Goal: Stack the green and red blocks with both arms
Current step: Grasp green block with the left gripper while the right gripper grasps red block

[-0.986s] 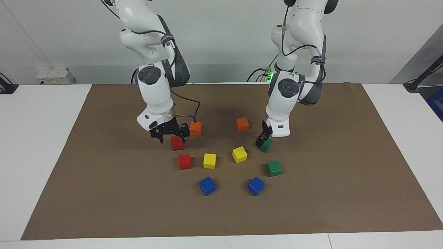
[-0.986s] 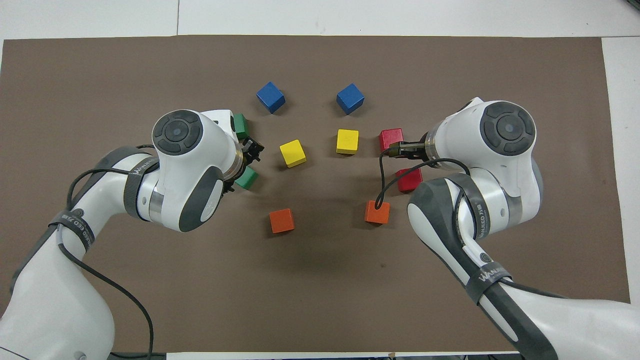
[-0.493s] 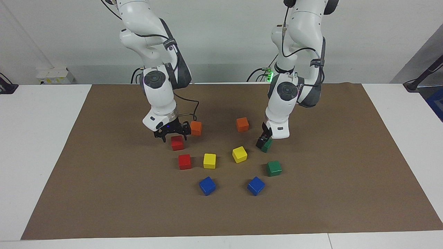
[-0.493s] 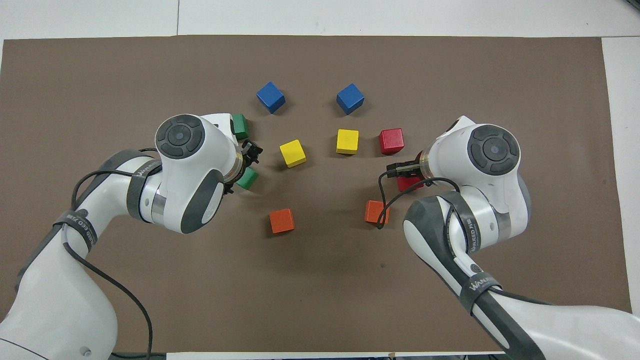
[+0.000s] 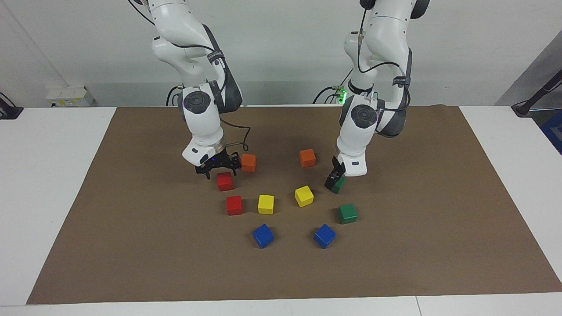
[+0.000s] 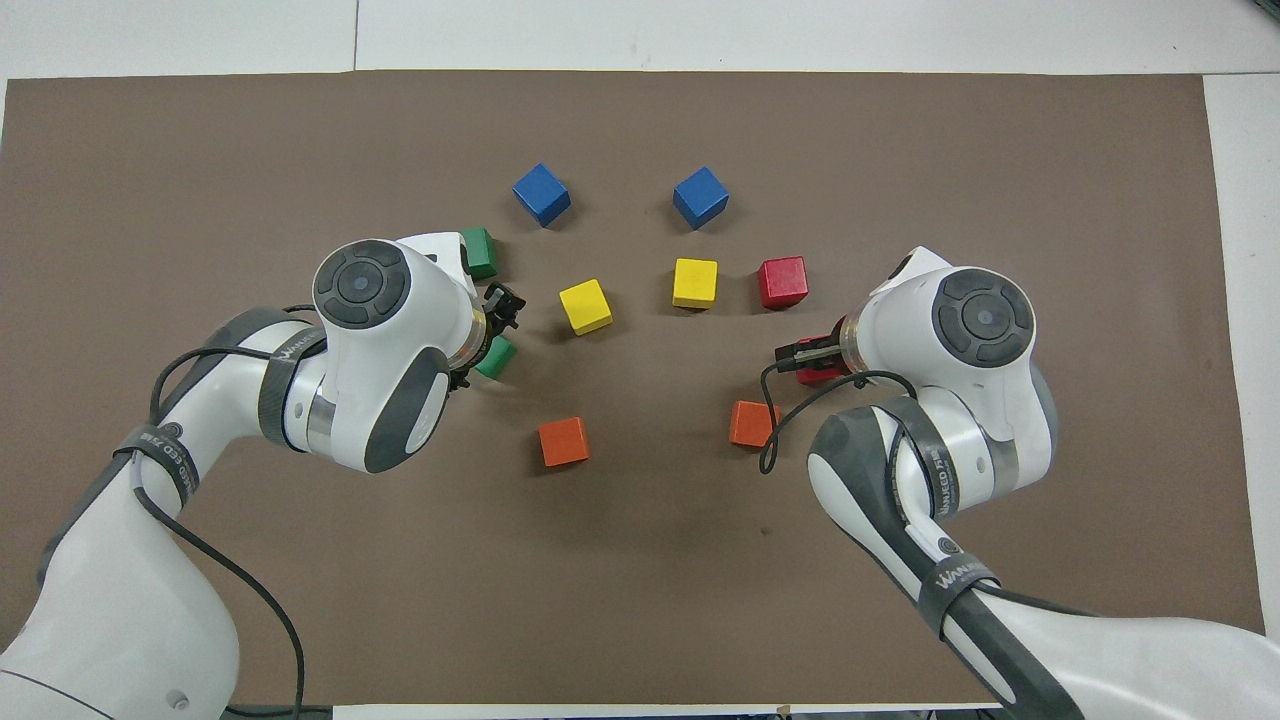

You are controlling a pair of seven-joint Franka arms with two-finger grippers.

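Note:
Two red blocks and two green blocks lie on the brown mat (image 5: pixel 131 219). My right gripper (image 5: pixel 219 170) hangs open just above one red block (image 5: pixel 225 181), which the wrist mostly covers in the overhead view (image 6: pixel 822 374). The other red block (image 5: pixel 234 205) (image 6: pixel 782 282) lies farther from the robots. My left gripper (image 5: pixel 333 181) is down at the mat and open. Its fingers stand on either side of one green block (image 5: pixel 340 185) (image 6: pixel 497 355). The second green block (image 5: pixel 347 213) (image 6: pixel 480 252) rests farther out, partly under the left wrist in the overhead view.
Two orange blocks (image 5: pixel 248 163) (image 5: pixel 308 157) sit nearest the robots, one close beside the right gripper. Two yellow blocks (image 5: pixel 265 204) (image 5: pixel 304 195) lie in the middle between the red and green ones. Two blue blocks (image 5: pixel 263 235) (image 5: pixel 324 235) are farthest out.
The right arm's wrist has swung more upright and drawn back toward the robots, uncovering the farther red block from above. Its gripper stays over the nearer red block. The left arm has barely shifted.

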